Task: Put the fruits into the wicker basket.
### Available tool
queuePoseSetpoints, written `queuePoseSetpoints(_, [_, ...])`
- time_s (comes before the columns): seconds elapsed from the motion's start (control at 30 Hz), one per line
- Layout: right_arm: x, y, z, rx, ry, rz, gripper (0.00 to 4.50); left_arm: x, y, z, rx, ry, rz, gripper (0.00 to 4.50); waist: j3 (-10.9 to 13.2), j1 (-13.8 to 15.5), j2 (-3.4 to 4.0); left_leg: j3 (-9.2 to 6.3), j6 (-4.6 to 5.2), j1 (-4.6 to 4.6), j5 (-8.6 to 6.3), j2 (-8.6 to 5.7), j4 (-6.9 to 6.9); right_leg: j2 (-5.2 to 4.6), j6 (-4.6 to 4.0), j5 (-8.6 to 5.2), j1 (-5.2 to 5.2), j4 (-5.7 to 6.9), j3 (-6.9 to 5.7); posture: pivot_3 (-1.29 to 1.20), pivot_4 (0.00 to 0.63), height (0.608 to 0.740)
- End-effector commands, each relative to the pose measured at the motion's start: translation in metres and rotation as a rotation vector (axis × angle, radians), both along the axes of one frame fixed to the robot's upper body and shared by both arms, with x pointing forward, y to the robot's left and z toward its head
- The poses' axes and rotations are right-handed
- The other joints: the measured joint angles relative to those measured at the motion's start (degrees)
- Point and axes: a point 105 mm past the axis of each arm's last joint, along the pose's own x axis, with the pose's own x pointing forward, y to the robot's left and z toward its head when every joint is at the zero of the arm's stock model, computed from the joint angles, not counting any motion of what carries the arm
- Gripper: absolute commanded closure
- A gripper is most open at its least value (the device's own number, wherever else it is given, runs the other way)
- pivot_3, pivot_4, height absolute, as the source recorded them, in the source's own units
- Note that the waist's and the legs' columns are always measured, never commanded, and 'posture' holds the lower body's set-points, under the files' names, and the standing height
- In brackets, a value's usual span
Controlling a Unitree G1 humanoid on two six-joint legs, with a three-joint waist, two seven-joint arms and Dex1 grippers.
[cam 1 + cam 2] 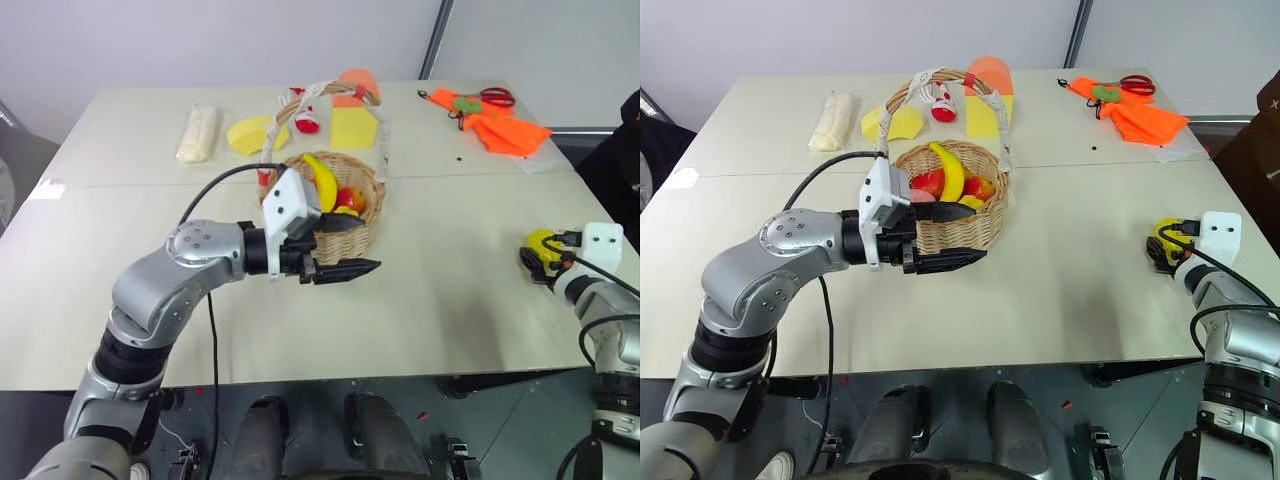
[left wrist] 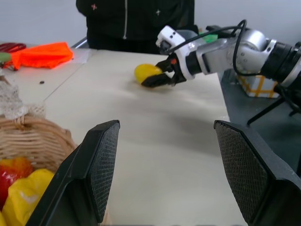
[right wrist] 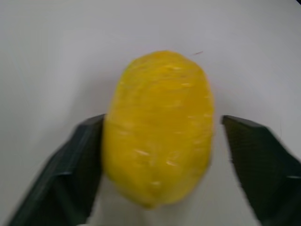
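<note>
At the right edge of the frame, the right gripper straddles a bumpy, glossy yellow lemon on the table; one finger touches it, the other stands just apart. At centre, the left gripper hangs open and empty beside the wicker basket, where a curved yellow banana lies.

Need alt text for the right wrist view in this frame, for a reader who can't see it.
A yellow lemon lies on a pale table, sitting between the two black fingers of the right tool. One finger sits against the lemon's side, while a gap shows between the lemon and the other finger, so the tool has not fully closed on it.
</note>
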Motion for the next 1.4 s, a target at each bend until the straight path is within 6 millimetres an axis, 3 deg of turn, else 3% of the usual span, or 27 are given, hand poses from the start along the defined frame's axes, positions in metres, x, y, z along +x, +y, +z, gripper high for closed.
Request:
queuePoseSetpoints(0.03, [0.001,-0.001,0.021,-0.055,-0.077,0.022,2.31,-0.001,0.004,0.004,-0.013,-0.034,0.019,1.06,0.0,0.0,0.00,0.00,0.00,0.00,0.00,0.00,0.00,0.00,0.03,0.02,0.00,0.00,0.00,0.00,0.150,0.740])
queuePoseSetpoints(0.07, [0.001,0.005,0.026,-0.092,-0.085,0.066,2.52,0.001,0.008,0.004,-0.028,-0.036,0.040,1.06,0.0,0.0,0.01,0.00,0.00,0.00,0.00,0.00,0.00,0.00,0.06,0.03,0.00,0.00,0.00,0.00,0.150,0.740])
queuePoseSetpoints(0.13, [0.001,0.024,0.038,-0.173,-0.106,0.171,2.52,0.004,0.017,0.007,-0.073,-0.044,0.083,1.06,0.0,-0.1,0.06,-0.01,0.00,0.01,0.00,0.00,-0.02,0.00,0.06,0.03,-0.01,0.00,0.00,0.00,0.150,0.740])
queuePoseSetpoints(0.2, [0.000,0.055,0.055,-0.239,-0.152,0.338,2.52,0.007,0.031,0.006,-0.101,-0.034,0.135,1.06,0.0,-0.3,0.11,-0.01,0.00,0.01,0.00,0.04,-0.03,0.03,0.08,0.04,-0.02,0.01,0.00,0.00,0.150,0.740])
queuePoseSetpoints(0.33, [-0.019,0.148,0.091,-0.265,-0.277,0.799,2.52,0.013,0.070,-0.007,-0.135,-0.016,0.252,1.06,0.0,-0.6,0.22,-0.04,0.00,0.09,0.00,0.11,-0.06,0.13,0.07,0.04,-0.03,0.05,0.03,0.00,0.150,0.740])
queuePoseSetpoints(0.43, [-0.034,0.221,0.111,-0.163,-0.342,1.077,2.52,0.015,0.107,-0.014,-0.169,-0.022,0.355,1.06,0.0,-0.5,0.20,-0.11,0.00,0.10,0.00,0.22,-0.04,0.23,-0.09,-0.04,-0.03,0.10,-0.01,0.00,0.150,0.740])
queuePoseSetpoints(0.53, [-0.020,0.270,0.118,-0.144,-0.368,1.107,2.52,0.014,0.128,-0.017,-0.153,-0.049,0.412,1.06,0.0,-0.3,0.08,-0.13,0.00,0.10,0.00,0.47,0.03,0.52,-0.37,0.08,-0.08,0.07,0.01,0.00,0.150,0.740])
queuePoseSetpoints(0.73, [0.015,0.319,0.126,-0.082,-0.372,1.013,2.52,0.015,0.135,-0.016,-0.150,-0.082,0.451,1.06,0.0,0.6,0.07,-0.18,-0.08,-0.09,0.04,0.50,0.03,0.53,-0.54,0.16,-0.24,-0.02,-0.01,0.00,0.150,0.740])
queuePoseSetpoints(0.83, [0.030,0.327,0.121,-0.083,-0.340,0.986,2.52,0.013,0.131,-0.017,-0.153,-0.082,0.447,1.06,0.0,0.2,0.07,-0.07,-0.08,-0.13,0.04,0.48,-0.02,0.47,-0.51,0.17,-0.23,-0.16,0.02,0.00,0.150,0.740])
queuePoseSetpoints(0.93, [0.034,0.329,0.124,-0.116,-0.360,0.980,1.15,0.013,0.128,-0.018,-0.153,-0.083,0.447,1.06,0.0,0.2,0.07,-0.08,-0.08,-0.13,0.04,0.48,-0.06,0.48,-0.50,0.18,-0.24,-0.17,0.01,0.00,0.150,0.740])
queuePoseSetpoints(1.0, [0.024,0.330,0.132,-0.149,-0.417,1.021,0.19,0.012,0.127,-0.017,-0.162,-0.087,0.448,1.06,0.0,0.1,0.08,-0.09,-0.08,-0.13,0.04,0.49,-0.08,0.50,-0.50,0.18,-0.27,-0.15,0.01,0.00,0.150,0.740])
queuePoseSetpoints(1.1, [-0.004,0.320,0.135,-0.148,-0.473,1.140,0.19,0.012,0.128,-0.016,-0.177,-0.090,0.464,1.06,0.0,0.3,0.07,-0.11,-0.07,-0.12,0.04,0.52,-0.11,0.55,-0.49,0.19,-0.28,-0.13,0.01,0.00,0.150,0.740])
queuePoseSetpoints(1.17, [-0.010,0.305,0.133,-0.135,-0.471,1.139,0.19,0.013,0.128,-0.014,-0.201,-0.098,0.477,1.06,0.0,0.2,0.07,-0.17,-0.06,-0.12,0.03,0.52,-0.14,0.55,-0.44,0.17,-0.25,-0.14,-0.03,0.00,0.150,0.740])
queuePoseSetpoints(1.3, [0.000,0.268,0.124,-0.100,-0.436,0.995,0.19,0.013,0.127,-0.006,-0.281,-0.122,0.488,1.06,0.0,0.1,0.07,-0.13,-0.06,-0.09,0.03,0.52,-0.08,0.55,-0.53,0.20,-0.24,-0.13,-0.01,0.00,0.150,0.740])
queuePoseSetpoints(1.4, [0.025,0.255,0.120,-0.041,-0.439,0.821,0.19,0.013,0.119,-0.008,-0.303,-0.109,0.467,1.06,0.0,-0.3,0.05,-0.11,-0.06,0.00,0.03,0.56,-0.08,0.65,-0.65,0.27,-0.24,-0.13,0.04,0.00,0.150,0.740])
